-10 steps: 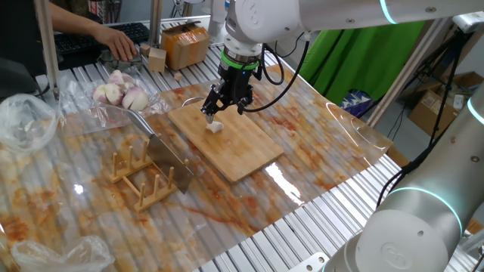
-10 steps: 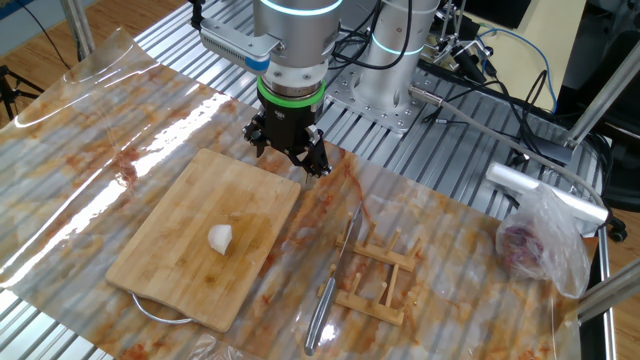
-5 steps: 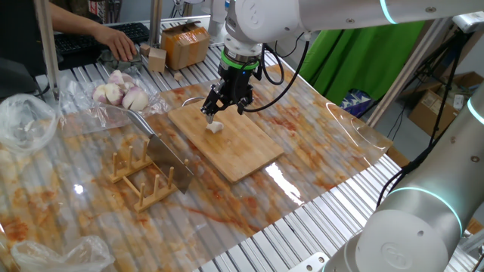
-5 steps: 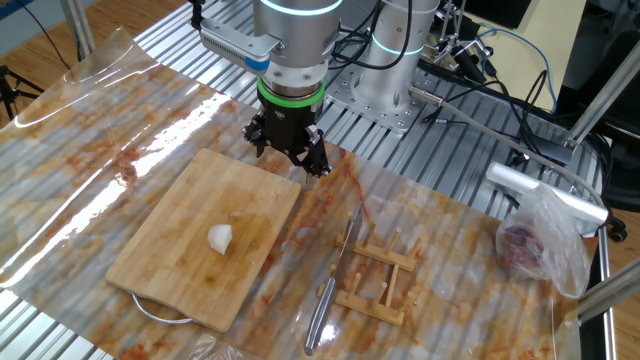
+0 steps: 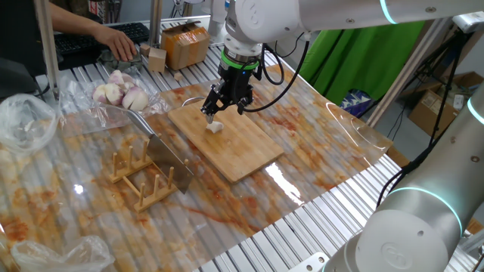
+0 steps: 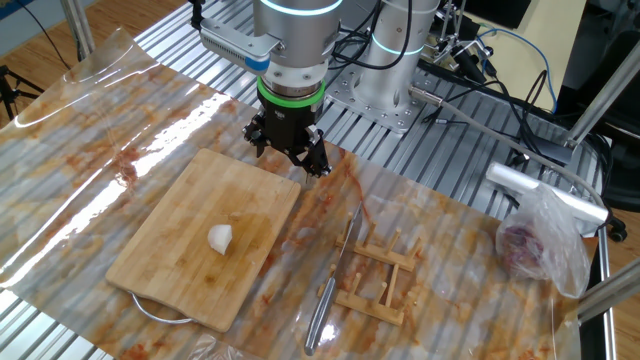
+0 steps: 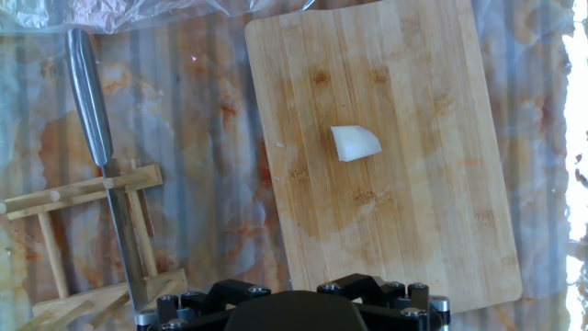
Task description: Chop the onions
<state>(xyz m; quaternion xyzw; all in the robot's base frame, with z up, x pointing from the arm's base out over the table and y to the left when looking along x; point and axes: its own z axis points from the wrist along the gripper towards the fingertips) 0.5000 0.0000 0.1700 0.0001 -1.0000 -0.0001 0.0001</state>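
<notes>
Nothing has shifted since the earlier frames: arm, board and tools all sit as they did. My hand (image 6: 288,155) hangs high over the far edge of the wooden board (image 6: 200,235), fingers pointing down, with nothing between them. They stand wide open; the hand view shows them spread apart on either side of the black base of the hand (image 7: 294,308).

A single pale onion chunk (image 7: 355,142) lies near the board's middle, apart from my fingers and untouched. In one fixed view it sits just below the fingertips (image 5: 215,127).

A knife (image 7: 101,161) rests across a small wooden rack (image 6: 378,277) beside the board, on the stained plastic sheet covering the desk (image 6: 100,110). Whole bulbs (image 5: 121,92) lie in a bag well away.
</notes>
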